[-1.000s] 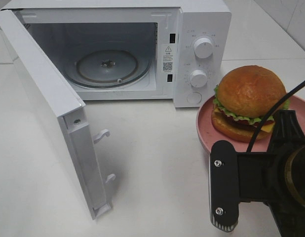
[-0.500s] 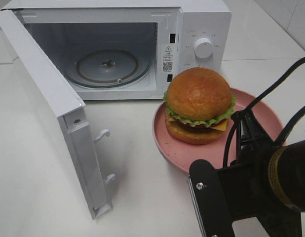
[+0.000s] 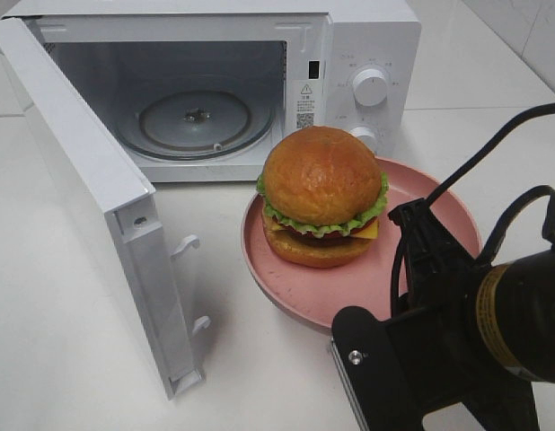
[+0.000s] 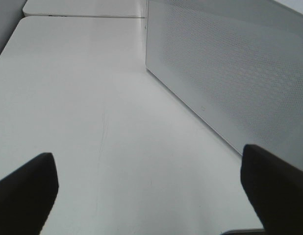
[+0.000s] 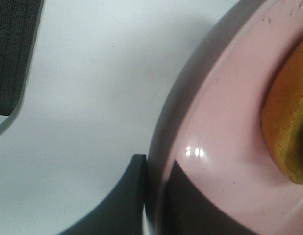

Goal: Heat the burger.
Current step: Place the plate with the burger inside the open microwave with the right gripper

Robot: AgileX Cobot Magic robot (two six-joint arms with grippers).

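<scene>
1. Burger [image 3: 322,193] stands tall on pink plate [image 3: 295,287], just in front of the open microwave [image 3: 367,36] and right of its mouth. A tilt or jerk could topple it.
2. Right jaws pinch only the plate's near rim. That's a thin hold, so the plate may sag or slip.
3. Plate could clip the cavity frame or land off the turntable [image 3: 195,121].
4. Left jaws spread and empty over the tabletop [image 4: 92,98]; no risk there.

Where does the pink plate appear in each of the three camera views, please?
Exterior high: the pink plate is lower centre-right, before the open microwave, bearing the burger.
Left wrist: not in it; only the table and a white perforated panel.
Right wrist: the pink plate close up, filling much of the picture.
Shared landmark: the burger's bun, in exterior high and right wrist.
</scene>
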